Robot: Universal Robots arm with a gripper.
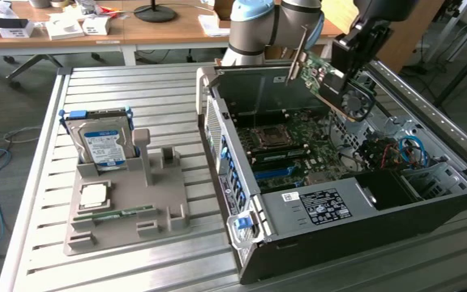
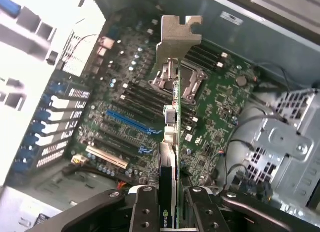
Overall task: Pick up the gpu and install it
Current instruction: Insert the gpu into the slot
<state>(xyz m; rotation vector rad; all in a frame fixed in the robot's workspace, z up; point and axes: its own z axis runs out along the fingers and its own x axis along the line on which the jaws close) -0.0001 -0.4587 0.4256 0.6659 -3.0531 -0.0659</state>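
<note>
The gripper (image 1: 349, 64) is clamped on the gpu (image 1: 323, 76), which hangs tilted in the air over the open computer case (image 1: 315, 207), above the motherboard (image 1: 298, 143) and apart from it, so the carry toward the board looks well along and the seating is not yet done. To do this step well, the card's bottom edge would need to be brought parallel to its slot and level before any downward push. Its pale metal bracket (image 2: 177, 39) should meet the case's rear wall, and the descent should be slow and straight so the connector does not scrape neighbouring parts. The exterior view gives the card's height and slant over the case, its round fan (image 1: 355, 100) facing outward, and, well apart on the slatted table (image 1: 136, 85), the hard drive (image 1: 102, 143) standing in a grey holder (image 1: 128, 213). The wrist view gives what that angle cannot: the gpu edge-on between the two fingers (image 2: 145, 209), and the long blue expansion slot (image 2: 132, 123) beneath. The card's line appears not yet to run along that slot.
</note>
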